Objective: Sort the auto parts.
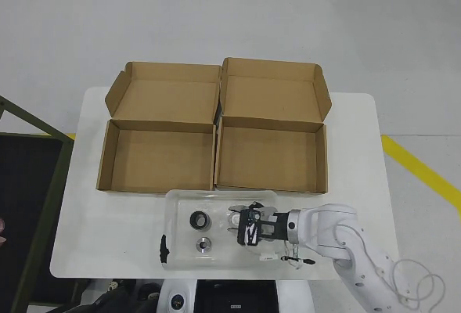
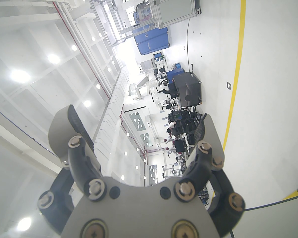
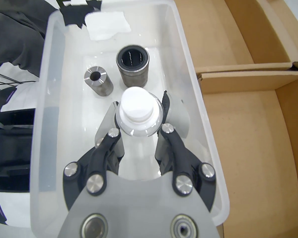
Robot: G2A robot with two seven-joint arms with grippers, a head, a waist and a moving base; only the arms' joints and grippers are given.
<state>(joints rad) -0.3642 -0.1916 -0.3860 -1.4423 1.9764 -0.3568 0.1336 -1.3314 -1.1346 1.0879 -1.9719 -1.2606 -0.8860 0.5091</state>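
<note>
Inside the clear bin (image 3: 188,58), the right pincer (image 3: 140,115) clamps a white-capped part (image 3: 136,101) whose rounded body could slip free.

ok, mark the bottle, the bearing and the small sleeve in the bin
bottle (image 3: 136,104): right wrist view, top of its white cap.
bearing (image 3: 134,76): right wrist view, outer side wall.
sleeve (image 3: 102,88): right wrist view, side wall.

Bright, even light from ceiling lamps (image 2: 19,75) floods the white table (image 1: 81,219) with faint shadows, glare streaks the clear bin (image 3: 43,125), and both wrist views bow at the edges.
</note>
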